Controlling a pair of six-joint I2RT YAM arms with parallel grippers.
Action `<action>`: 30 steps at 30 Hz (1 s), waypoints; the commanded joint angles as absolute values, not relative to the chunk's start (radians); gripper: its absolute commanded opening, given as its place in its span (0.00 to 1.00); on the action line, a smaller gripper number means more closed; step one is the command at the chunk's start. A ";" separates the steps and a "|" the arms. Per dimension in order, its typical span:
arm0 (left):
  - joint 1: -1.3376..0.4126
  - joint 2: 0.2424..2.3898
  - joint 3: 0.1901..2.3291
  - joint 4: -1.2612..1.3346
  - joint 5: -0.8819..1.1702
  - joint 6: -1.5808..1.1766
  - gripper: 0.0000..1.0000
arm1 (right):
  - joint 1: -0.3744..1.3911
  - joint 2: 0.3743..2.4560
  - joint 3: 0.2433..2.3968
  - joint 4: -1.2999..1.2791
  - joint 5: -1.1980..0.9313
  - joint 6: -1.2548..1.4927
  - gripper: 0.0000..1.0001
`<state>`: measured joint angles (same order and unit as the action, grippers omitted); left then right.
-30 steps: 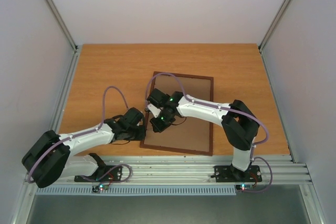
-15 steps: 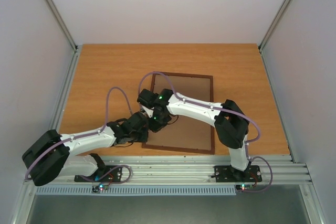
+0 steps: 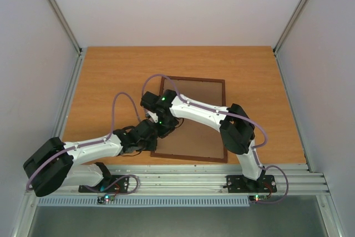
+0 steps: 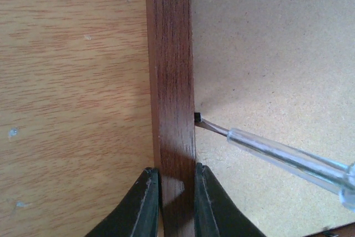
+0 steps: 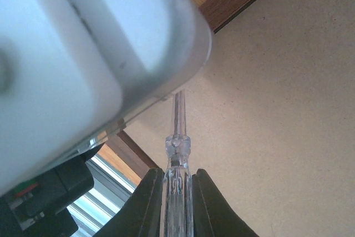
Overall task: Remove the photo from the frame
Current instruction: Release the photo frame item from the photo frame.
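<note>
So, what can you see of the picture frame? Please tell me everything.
The frame is a thin rectangle of dark reddish-brown wood, lying flat on the table, back up, so its brown hardboard back shows. The left fingers pinch its left rail from both sides. A clear-handled screwdriver, held by the right fingers, has its tip at a small black tab on that rail's inner edge.

Frame (image 3: pixel 194 79) lies back-up on table (image 3: pixel 111 76), by the near edge. Left gripper (image 4: pixel 176 192) straddles its left rail (near front corner). Screwdriver (image 4: pixel 277 152) in right gripper (image 5: pixel 177 184), tip at that rail's inner edge.
</note>
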<state>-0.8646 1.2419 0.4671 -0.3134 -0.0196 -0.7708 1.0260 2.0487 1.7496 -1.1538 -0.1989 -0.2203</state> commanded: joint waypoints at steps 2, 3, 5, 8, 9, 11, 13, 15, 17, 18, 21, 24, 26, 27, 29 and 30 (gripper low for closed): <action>-0.920 1.263 0.449 -0.247 0.103 -0.738 0.06 | 1.080 1.957 1.885 -0.761 -0.341 -0.287 0.01; -0.921 1.266 0.450 -0.253 0.100 -0.738 0.06 | 1.080 1.958 1.896 -0.766 -0.342 -0.288 0.01; -0.921 1.271 0.454 -0.257 0.105 -0.736 0.06 | 1.080 1.966 1.925 -0.783 -0.351 -0.292 0.01; -0.921 1.261 0.446 -0.235 0.121 -0.743 0.06 | 1.080 1.967 1.935 -0.769 -0.362 -0.296 0.01; -0.920 1.253 0.443 -0.235 0.119 -0.744 0.06 | 1.080 1.961 1.928 -0.758 -0.364 -0.301 0.01; -0.920 1.240 0.440 -0.243 0.104 -0.747 0.06 | 1.080 1.947 1.911 -0.734 -0.367 -0.312 0.01; -0.921 1.234 0.442 -0.266 0.090 -0.747 0.07 | 1.080 1.937 1.902 -0.725 -0.375 -0.324 0.01; -0.920 1.231 0.446 -0.288 0.073 -0.746 0.07 | 1.080 1.927 1.893 -0.726 -0.376 -0.338 0.01; -0.920 1.226 0.442 -0.303 0.061 -0.751 0.07 | 1.078 1.912 1.872 -0.726 -0.374 -0.347 0.01; -0.920 1.226 0.440 -0.308 0.055 -0.754 0.07 | 1.076 1.902 1.856 -0.727 -0.374 -0.350 0.01; -0.921 1.224 0.445 -0.333 0.043 -0.758 0.10 | 1.064 1.876 1.807 -0.749 -0.379 -0.368 0.01; -0.920 1.214 0.442 -0.348 0.024 -0.762 0.12 | 1.045 1.838 1.718 -0.768 -0.365 -0.392 0.01; -0.920 1.210 0.437 -0.350 0.011 -0.766 0.13 | 1.028 1.800 1.645 -0.764 -0.361 -0.405 0.01; -0.919 1.212 0.438 -0.354 0.008 -0.769 0.13 | 1.017 1.783 1.609 -0.763 -0.361 -0.411 0.01; -0.919 1.221 0.440 -0.364 0.004 -0.773 0.13 | 0.999 1.744 1.538 -0.753 -0.368 -0.426 0.01; -0.918 1.225 0.439 -0.367 0.004 -0.776 0.13 | 0.988 1.725 1.511 -0.751 -0.373 -0.432 0.01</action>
